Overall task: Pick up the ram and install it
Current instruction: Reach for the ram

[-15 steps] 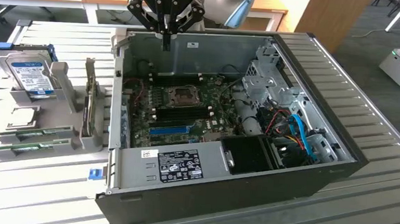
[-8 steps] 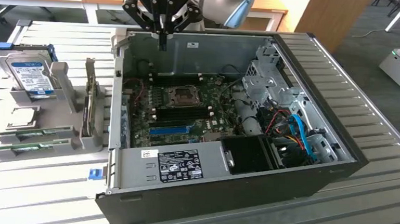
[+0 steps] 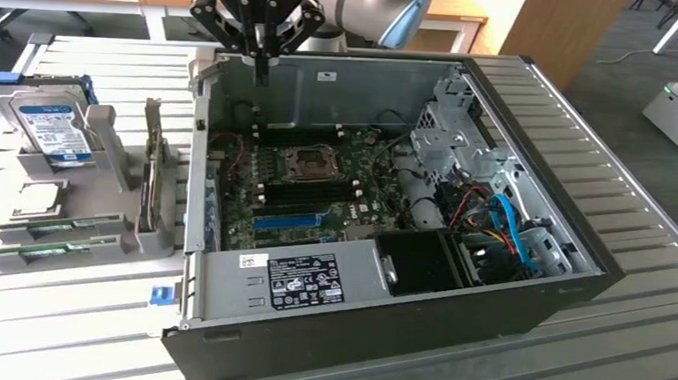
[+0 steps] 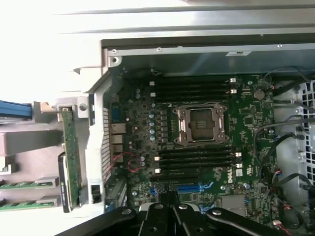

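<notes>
Hovering over the far edge of the open computer case (image 3: 366, 333), the gripper (image 3: 258, 76) has its pincer pressed together, carrying nothing. Ram (image 3: 60, 224): untouched, one of two green sticks lying in the grey holder (image 3: 17, 260) beside the case, on the exterior view's left. Motherboard memory slots (image 3: 315, 189) stand vacant; pickup and installation both outstanding.

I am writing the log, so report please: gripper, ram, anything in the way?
Gripper shut, empty, over the open computer case. Ram sticks in the grey holder beside it, untouched. Memory slots bare, nothing in the way.
</notes>
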`<state>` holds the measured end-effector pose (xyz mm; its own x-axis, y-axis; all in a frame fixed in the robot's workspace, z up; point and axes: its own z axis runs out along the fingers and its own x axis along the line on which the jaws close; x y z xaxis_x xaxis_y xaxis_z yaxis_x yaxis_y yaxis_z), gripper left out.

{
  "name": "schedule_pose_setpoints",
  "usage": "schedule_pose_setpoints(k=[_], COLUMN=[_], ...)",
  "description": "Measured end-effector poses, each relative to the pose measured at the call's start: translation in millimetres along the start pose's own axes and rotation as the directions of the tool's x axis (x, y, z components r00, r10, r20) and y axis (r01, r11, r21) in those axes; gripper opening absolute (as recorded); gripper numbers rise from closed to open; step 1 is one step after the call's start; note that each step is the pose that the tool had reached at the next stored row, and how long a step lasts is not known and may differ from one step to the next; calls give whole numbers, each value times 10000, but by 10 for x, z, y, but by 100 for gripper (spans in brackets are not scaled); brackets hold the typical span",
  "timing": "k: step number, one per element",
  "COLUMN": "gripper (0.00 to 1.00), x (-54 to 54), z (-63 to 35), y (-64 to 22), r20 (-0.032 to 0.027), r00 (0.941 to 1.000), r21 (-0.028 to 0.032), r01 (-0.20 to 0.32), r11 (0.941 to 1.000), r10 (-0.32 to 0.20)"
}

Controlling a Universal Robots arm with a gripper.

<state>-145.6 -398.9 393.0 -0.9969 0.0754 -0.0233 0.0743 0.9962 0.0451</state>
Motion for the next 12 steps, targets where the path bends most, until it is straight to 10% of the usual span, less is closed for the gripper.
schedule_pose_setpoints(k=[12], gripper=[11], x=[161], z=[5], y=[-12], r20=[0], r00=[10000], r21=[0], r01=[1], r11=[10000], r10=[-1])
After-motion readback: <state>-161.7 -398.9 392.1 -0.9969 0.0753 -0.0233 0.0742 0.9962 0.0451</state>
